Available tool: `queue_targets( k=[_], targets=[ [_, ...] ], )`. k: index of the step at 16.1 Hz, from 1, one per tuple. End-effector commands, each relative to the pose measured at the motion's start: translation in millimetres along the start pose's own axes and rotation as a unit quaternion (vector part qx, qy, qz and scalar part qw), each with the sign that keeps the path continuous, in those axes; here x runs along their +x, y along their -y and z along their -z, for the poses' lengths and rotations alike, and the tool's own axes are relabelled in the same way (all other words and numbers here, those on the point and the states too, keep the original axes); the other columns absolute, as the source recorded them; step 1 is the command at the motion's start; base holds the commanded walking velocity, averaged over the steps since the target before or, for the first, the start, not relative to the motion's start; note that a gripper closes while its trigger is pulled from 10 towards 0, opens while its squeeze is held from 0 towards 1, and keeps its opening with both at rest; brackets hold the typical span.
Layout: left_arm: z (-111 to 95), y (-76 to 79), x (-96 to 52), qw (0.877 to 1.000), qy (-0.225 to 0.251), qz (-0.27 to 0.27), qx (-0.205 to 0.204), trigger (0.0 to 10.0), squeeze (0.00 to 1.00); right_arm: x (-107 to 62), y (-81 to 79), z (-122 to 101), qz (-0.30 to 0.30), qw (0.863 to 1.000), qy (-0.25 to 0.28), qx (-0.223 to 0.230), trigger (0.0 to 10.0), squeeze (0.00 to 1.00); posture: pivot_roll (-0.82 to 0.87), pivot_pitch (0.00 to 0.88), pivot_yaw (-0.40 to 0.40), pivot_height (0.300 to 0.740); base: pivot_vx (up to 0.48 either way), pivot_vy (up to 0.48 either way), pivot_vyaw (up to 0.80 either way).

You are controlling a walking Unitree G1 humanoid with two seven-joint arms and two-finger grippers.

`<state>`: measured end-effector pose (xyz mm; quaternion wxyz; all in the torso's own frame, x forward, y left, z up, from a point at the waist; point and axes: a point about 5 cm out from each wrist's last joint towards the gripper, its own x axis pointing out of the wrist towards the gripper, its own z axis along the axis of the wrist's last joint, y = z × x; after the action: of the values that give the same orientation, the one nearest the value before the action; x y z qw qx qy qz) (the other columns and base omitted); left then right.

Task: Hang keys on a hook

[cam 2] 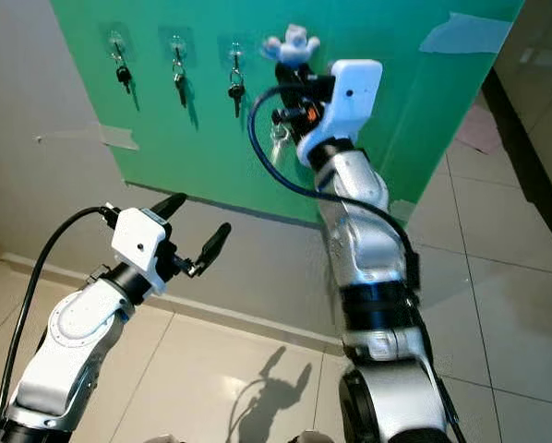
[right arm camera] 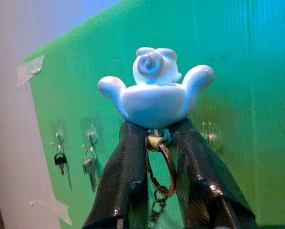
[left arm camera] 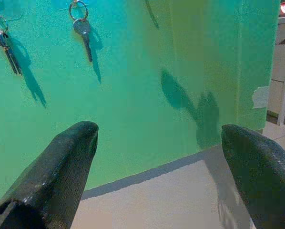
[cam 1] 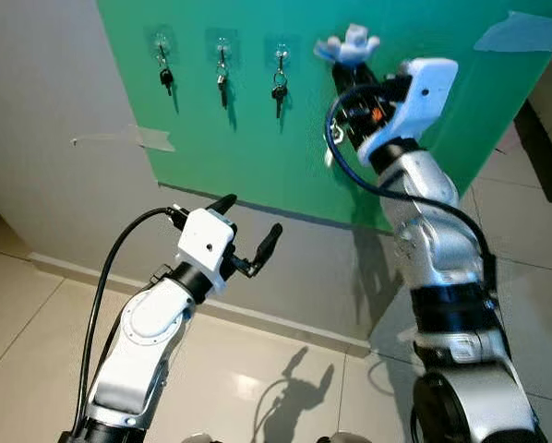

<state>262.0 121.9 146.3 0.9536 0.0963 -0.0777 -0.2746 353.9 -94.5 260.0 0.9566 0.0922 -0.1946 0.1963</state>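
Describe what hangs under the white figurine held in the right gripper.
Under the white figurine, between the right gripper fingers, a key ring dangles with a small clasp below. Any keys lower down are cut off from view.

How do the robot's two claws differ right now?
The right gripper is raised up against the green board, while the left gripper hangs lower, away from it. The right one pinches a keyring with a pale blue figure; the left one holds nothing, fingers spread apart. Both have two long black fingers.

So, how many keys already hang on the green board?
3, side by side on hooks along the top of the green board: the left key, the middle key and the right key. The right gripper may hide more.
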Motion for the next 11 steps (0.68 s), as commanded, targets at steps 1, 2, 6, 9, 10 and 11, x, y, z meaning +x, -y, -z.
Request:
queue_targets(
  k=[1,2,6,9,10,11],
  targets=[
    [-6.4,-0.6,2.3,1.0,0.01,-0.002,0.006,10.0,0.0,4.0,0.6,-6.4,0.003,1.0,0.017,-0.007,10.0,0.0,-0.06,0.032,-0.005,0.74,0.0,0.0,0.0],
    [-8.2,-2.2,3.4,1.0,0.013,-0.013,0.008,10.0,0.0,4.2,0.2,-6.5,0.004,1.0,0.018,-0.008,10.0,0.0,-0.06,0.031,-0.009,0.74,0.0,0.0,0.0],
    [-12.2,-9.3,1.5,0.999,0.029,-0.035,0.009,10.0,0.0,-29.0,-2.9,14.8,0.001,1.0,-0.018,0.005,10.0,0.0,-0.05,0.032,-0.011,0.74,0.061,0.0,0.0],
    [-11.5,-11.9,-3.6,0.999,0.029,-0.036,0.012,10.0,0.0,-50.2,-8.4,27.4,-0.002,0.999,-0.036,0.02,10.0,0.0,-0.05,0.032,0.002,0.74,0.311,0.0,-0.15],
    [-11.2,-13.5,-6.2,0.999,0.027,-0.03,0.014,10.0,0.0,-65.3,-16.3,28.7,0.003,0.998,-0.035,0.053,10.0,0.0,-0.05,0.036,0.017,0.74,0.368,0.0,0.0],
    [-11.4,-13.8,-6.2,0.999,0.027,-0.029,0.014,10.0,0.0,-67.2,-18.5,27.7,0.002,0.998,-0.032,0.059,10.0,0.0,-0.05,0.036,0.017,0.74,0.368,0.0,0.0]
  ],
)
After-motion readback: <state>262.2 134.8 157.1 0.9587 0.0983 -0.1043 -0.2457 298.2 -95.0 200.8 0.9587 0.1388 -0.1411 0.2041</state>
